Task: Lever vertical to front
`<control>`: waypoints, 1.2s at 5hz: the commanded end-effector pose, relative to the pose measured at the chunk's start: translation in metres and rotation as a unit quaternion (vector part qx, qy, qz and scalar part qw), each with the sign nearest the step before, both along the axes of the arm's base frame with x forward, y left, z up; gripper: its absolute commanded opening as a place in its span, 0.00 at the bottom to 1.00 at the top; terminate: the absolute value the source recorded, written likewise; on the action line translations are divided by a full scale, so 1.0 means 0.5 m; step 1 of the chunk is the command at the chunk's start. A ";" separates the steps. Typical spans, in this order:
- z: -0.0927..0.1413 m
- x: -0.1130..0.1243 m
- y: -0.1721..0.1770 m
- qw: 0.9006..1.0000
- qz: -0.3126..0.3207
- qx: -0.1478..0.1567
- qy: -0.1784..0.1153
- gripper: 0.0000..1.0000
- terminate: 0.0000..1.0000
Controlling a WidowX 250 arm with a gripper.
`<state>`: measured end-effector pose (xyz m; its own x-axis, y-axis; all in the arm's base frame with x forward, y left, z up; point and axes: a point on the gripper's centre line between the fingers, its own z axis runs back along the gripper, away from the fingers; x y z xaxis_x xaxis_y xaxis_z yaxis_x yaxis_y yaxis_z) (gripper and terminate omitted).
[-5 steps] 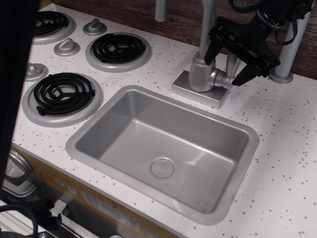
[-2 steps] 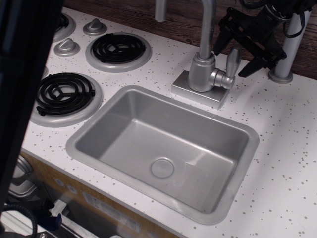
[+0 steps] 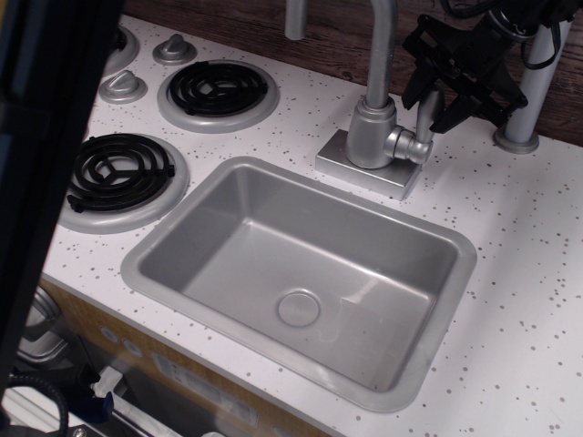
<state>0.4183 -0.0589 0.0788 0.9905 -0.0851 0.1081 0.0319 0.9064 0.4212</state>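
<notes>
The lever [image 3: 425, 126] is a short silver rod standing upright on a round hub on the right side of the faucet body [image 3: 371, 132]. My black gripper [image 3: 430, 109] comes down from the upper right. Its two fingers have closed in on either side of the lever's upper part, with one finger [image 3: 414, 89] on the left and the other on the right. The lever's top is partly hidden between them.
The tall spout pipe [image 3: 383, 45] rises just left of the gripper. A silver post [image 3: 533, 86] stands right of it. The sink basin [image 3: 301, 273] lies in front. Stove burners [image 3: 217, 88] and knobs [image 3: 123, 86] are at the left. A dark blurred shape [image 3: 41, 182] blocks the left edge.
A second ago the gripper straddled the lever wide open. It shifted slightly sideways, and its fingers have now narrowed onto the lever's upper part. The lever still stands upright.
</notes>
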 end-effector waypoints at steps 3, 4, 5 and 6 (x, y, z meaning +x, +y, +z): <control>-0.023 -0.082 0.009 0.991 0.097 -0.077 0.049 0.00 0.00; -0.046 -0.083 0.016 0.988 0.101 -0.101 0.056 0.00 0.00; -0.062 -0.084 0.020 0.987 0.099 -0.114 0.053 0.00 0.00; -0.042 -0.094 0.013 0.989 0.105 -0.096 0.049 1.00 0.00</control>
<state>0.3578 -0.0506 0.0319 0.9820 0.1703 -0.0816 -0.1373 0.9406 0.3106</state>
